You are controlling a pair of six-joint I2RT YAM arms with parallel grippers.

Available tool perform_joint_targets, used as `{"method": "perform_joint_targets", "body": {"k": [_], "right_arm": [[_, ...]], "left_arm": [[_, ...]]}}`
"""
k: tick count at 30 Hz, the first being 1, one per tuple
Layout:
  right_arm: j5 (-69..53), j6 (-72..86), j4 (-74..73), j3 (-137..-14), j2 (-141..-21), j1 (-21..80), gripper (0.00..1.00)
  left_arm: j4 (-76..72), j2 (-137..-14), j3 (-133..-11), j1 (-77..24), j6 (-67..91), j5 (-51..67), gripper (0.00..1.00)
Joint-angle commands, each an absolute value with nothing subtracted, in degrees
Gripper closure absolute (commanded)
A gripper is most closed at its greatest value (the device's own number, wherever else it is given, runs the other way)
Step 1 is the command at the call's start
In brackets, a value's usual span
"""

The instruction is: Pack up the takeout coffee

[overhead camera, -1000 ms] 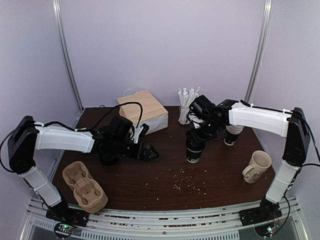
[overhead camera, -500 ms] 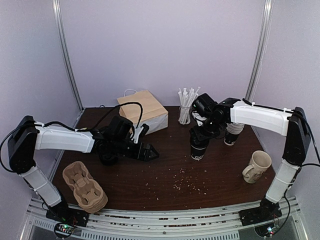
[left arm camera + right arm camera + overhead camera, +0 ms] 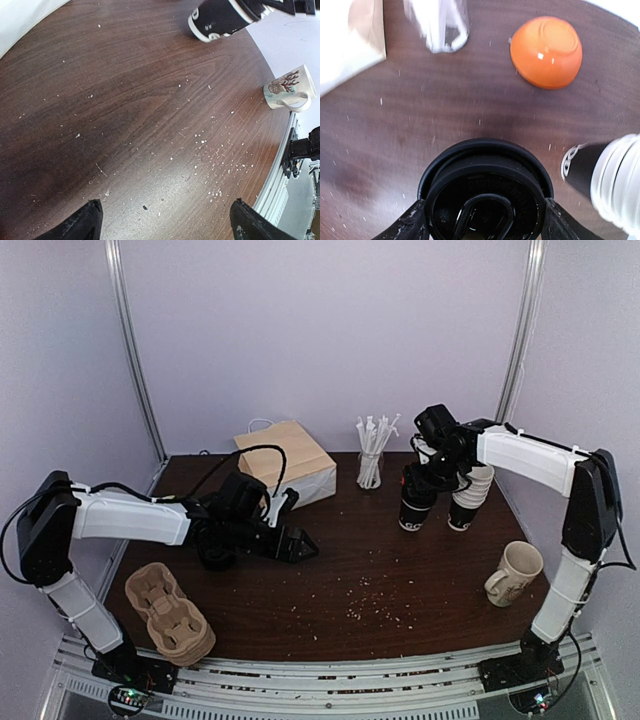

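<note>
The takeout coffee (image 3: 414, 508), a black lidded paper cup with white print, hangs upright at the back right of the table. It looks lifted just off the wood. My right gripper (image 3: 426, 480) is shut on it from above. In the right wrist view its lid (image 3: 487, 195) fills the space between my two fingers (image 3: 412, 222). The left wrist view catches the cup's lower part (image 3: 220, 19) at the top edge. My left gripper (image 3: 296, 545) stands open low over the table's left middle, with only bare crumbed wood between its jaws (image 3: 166, 212).
A brown paper bag (image 3: 290, 462) lies at the back left. A stack of pulp cup carriers (image 3: 170, 612) sits front left. A glass of straws (image 3: 372, 455) and stacked paper cups (image 3: 468, 495) flank the held cup. A cream mug (image 3: 515, 573) stands right. An orange bowl (image 3: 546, 50) lies upturned.
My right gripper has carried the black cup up and toward the back right, close beside the stacked paper cups. The left arm has not moved.
</note>
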State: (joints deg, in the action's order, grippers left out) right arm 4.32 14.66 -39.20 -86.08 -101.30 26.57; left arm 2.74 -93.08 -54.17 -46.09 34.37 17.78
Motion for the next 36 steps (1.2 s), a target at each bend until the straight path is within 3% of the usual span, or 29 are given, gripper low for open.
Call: {"method": "perform_joint_targets", "body": {"k": [1,12,18,21,30,36], "right_arm": [[3.09,13.18,-38.66,-90.77,-105.36,24.23,0.35],[2.71,12.31,-40.15,-95.53,-111.31,22.00,0.34],[1.61,12.69,-40.35,-95.70,-110.85,22.09,0.08],[0.62,12.95,-39.72,-95.52,-108.77,22.06,0.00],[-1.94,15.34,-39.88,-95.15,-98.79,24.99,0.00],[-1.19,15.92,-28.84,-81.72,-87.87,37.49,0.00]], "left_arm": [[1.75,-93.82,-56.17,-45.75,33.40,18.11,0.09],[1.80,-94.57,-56.75,-45.35,33.37,18.79,0.08],[2.23,-94.31,-56.95,-45.27,32.71,18.85,0.08],[2.30,-93.73,-56.85,-45.30,32.32,19.02,0.07],[4.36,-89.53,-55.93,-44.90,33.13,12.87,0.07],[8.69,-84.49,-55.91,-42.10,36.04,5.20,0.08]]}}
